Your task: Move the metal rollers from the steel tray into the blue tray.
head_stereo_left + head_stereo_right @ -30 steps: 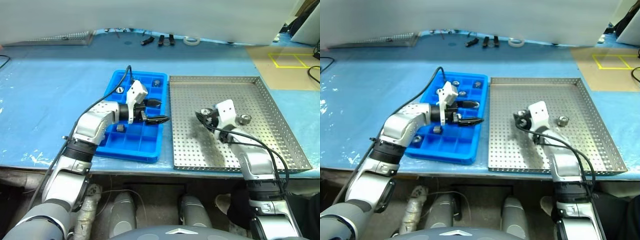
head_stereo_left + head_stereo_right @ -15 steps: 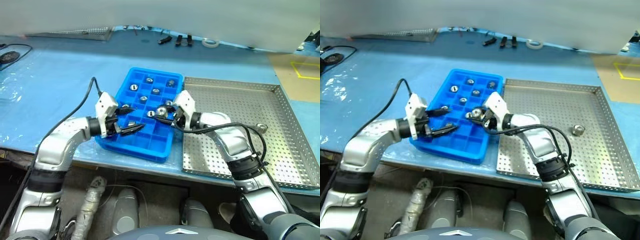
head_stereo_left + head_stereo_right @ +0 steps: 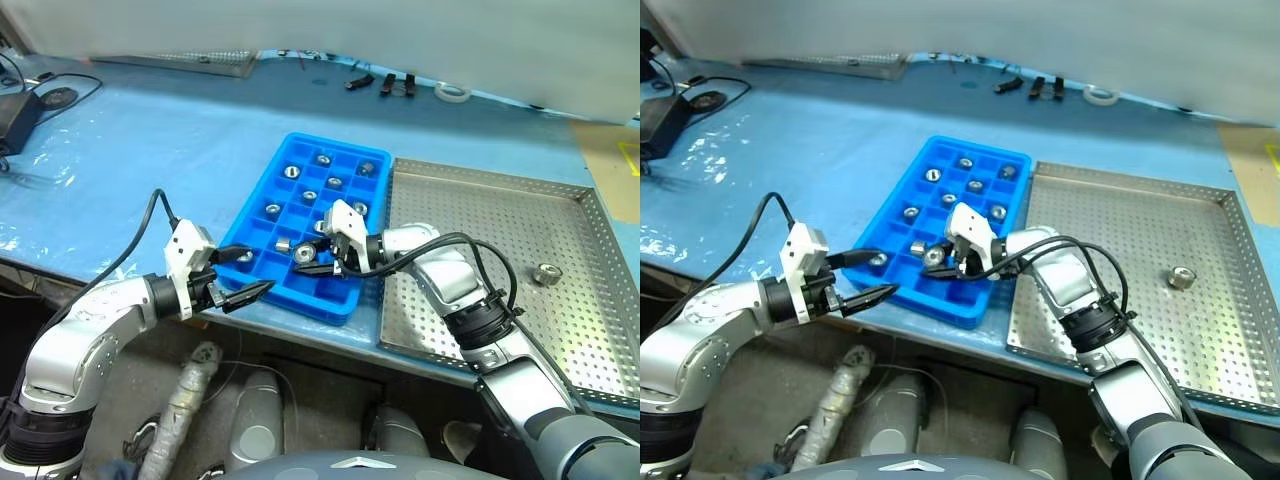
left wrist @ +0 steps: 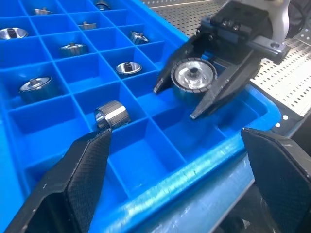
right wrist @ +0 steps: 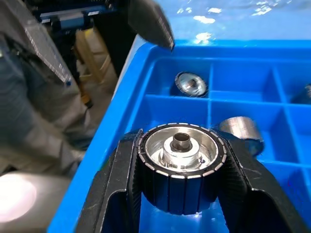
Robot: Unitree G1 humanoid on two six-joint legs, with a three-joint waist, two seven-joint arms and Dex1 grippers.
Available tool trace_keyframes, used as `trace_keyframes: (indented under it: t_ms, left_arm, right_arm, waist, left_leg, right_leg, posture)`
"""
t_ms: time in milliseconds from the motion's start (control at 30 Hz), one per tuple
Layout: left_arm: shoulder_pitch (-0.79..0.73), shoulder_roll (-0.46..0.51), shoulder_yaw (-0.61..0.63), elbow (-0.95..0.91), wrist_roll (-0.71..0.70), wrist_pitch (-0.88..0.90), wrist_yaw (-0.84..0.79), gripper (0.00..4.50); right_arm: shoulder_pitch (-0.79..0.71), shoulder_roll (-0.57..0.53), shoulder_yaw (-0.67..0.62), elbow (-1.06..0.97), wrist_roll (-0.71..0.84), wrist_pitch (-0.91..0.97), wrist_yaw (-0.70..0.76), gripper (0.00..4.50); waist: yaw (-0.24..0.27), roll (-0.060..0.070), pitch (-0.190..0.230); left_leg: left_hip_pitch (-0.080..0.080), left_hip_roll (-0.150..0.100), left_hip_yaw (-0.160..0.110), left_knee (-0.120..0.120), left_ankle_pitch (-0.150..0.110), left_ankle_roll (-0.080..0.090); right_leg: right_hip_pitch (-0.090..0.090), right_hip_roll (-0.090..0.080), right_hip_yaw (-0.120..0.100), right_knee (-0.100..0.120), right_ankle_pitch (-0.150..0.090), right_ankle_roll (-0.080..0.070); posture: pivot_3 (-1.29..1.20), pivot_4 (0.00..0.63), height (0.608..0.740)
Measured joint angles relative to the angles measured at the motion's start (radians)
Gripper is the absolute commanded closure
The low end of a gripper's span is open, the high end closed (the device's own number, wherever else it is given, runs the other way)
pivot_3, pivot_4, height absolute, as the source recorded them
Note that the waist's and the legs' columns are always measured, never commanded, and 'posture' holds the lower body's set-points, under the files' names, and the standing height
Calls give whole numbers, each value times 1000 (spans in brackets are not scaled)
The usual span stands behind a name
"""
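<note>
A: Eyes on the roller (image 5: 181, 167), a dark ribbed ring with a shiny metal hub. The right gripper (image 3: 318, 260) has its two black fingers clamped on either side of it.

B: And where is it held?

A: Over the near end of the blue tray (image 3: 262, 185), above the compartments along the near edge. The gripper reaches across from the steel tray's side.

B: What else is in that blue tray?

A: Several rollers in separate compartments. One (image 3: 323, 158) at the far end, another (image 3: 272, 210) on the left side, and one (image 4: 111, 113) lying on its side just beside the held one.

B: The steel tray?

A: The perforated steel tray (image 3: 470, 215) lies close to the blue tray's right side. A single roller (image 3: 546, 272) remains on its floor, well apart, toward the right rim.

B: The other arm?

A: The left gripper (image 3: 248, 276) is spread wide and empty, at the blue tray's near left corner, fingers pointing toward the tray.

B: Surroundings?

A: A blue worktop (image 3: 130, 140). A white tape roll (image 3: 455, 92) and small dark tools (image 3: 385, 83) at the far edge, a grey mesh tray (image 3: 200, 61) far left.
</note>
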Motion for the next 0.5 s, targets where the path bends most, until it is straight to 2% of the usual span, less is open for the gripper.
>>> trace_keyframes:
  t_ms: [67,267,500]
  left_arm:
    - [0,0,0,-1,-6,2,10,0]
    - [-38,1,-10,4,-9,2,19,0]
    - [-185,-4,-87,113,7,-11,-9,0]
  right_arm:
    - [0,-6,4,0,0,2,14,2084]
    - [0,-7,0,0,-3,23,-11,202]
    - [22,-25,-35,-23,-24,24,-113,202]
  waist:
    - [3,0,0]
    - [2,0,0]
    - [-10,0,0]
  left_leg:
    - [0,0,0,0,0,0]
    - [0,0,-1,0,1,-2]
    - [1,-1,0,1,2,-3]
  right_leg:
    - [0,0,0,0,0,0]
    - [-1,0,0,1,0,0]
    - [-1,0,1,5,0,0]
  posture:
    - [417,150,740]
    - [348,150,740]
    - [200,150,740]
